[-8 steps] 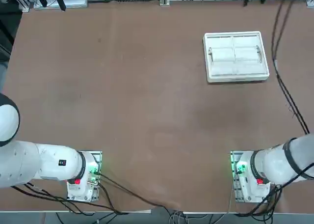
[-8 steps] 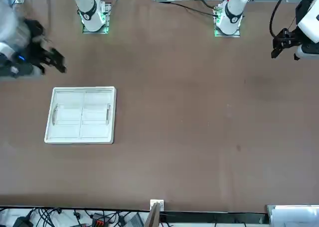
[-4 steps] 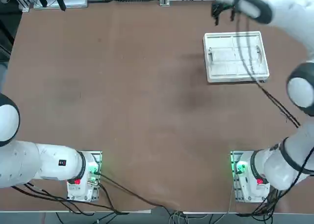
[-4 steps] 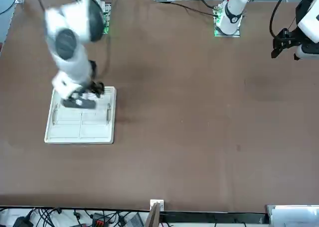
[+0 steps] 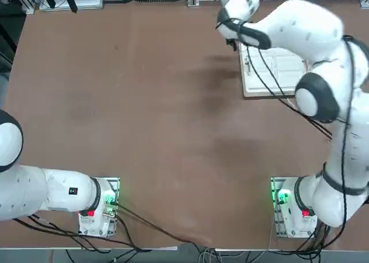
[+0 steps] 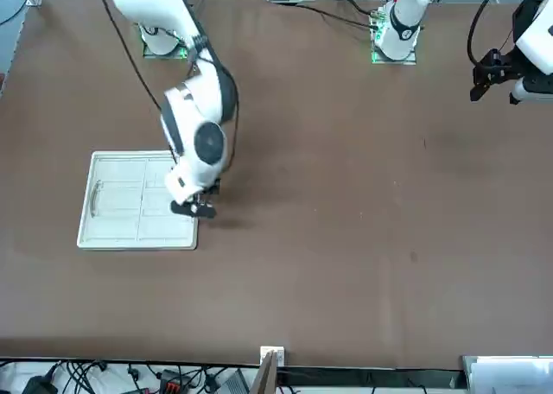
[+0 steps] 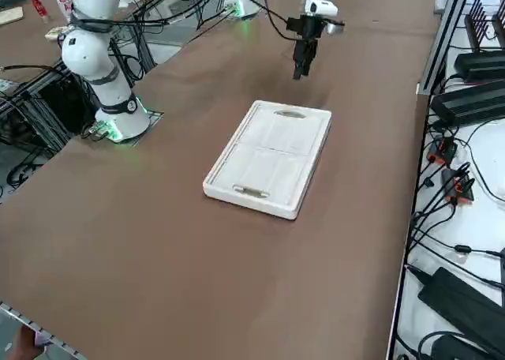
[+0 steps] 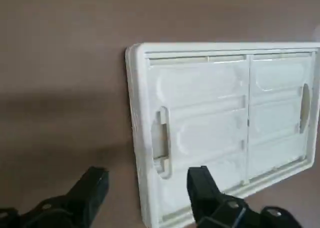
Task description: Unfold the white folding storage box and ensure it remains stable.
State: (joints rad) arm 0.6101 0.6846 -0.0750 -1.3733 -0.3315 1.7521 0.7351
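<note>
Fingers [image 8: 95,188] spread, seemingly above brown table [image 5: 144,119] (beside flat box [image 7: 271,156]).

Brown table [image 5: 144,113]; cables [image 7: 450,186], metal framing [image 7: 47,99] alongside.

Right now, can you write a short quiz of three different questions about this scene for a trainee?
1. True or false: the white folding storage box lies flat, not yet unfolded.
2. The right tool is: A) shut on the box, B) open above the box's edge, C) resting on the table far from the box.
3. Fill in: the box lies on the brown ____.

Key: 1 true; 2 B; 3 table.
</note>
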